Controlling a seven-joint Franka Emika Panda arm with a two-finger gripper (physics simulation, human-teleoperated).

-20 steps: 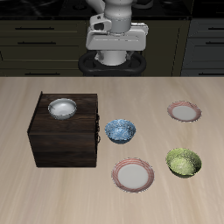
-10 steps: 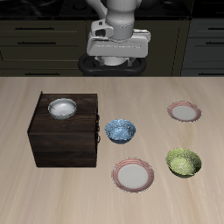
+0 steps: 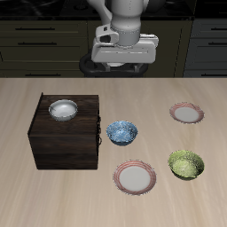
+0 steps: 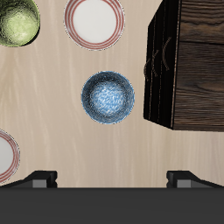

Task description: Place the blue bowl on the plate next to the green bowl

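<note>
Blue bowl (image 3: 122, 133): one, on the table just beside the cabinet (image 3: 66, 135).
Plates: two; your plate (image 3: 135, 176) beside the green bowl (image 3: 185, 164), another (image 3: 186, 113) farther back.
White bowl (image 3: 63, 109): only the exterior view shows it, atop the cabinet.
Gripper (image 4: 112, 178): fingers wide apart, holding nothing.

no readable text, no labels, no brand marks, no numbers, no signs on any surface
</note>
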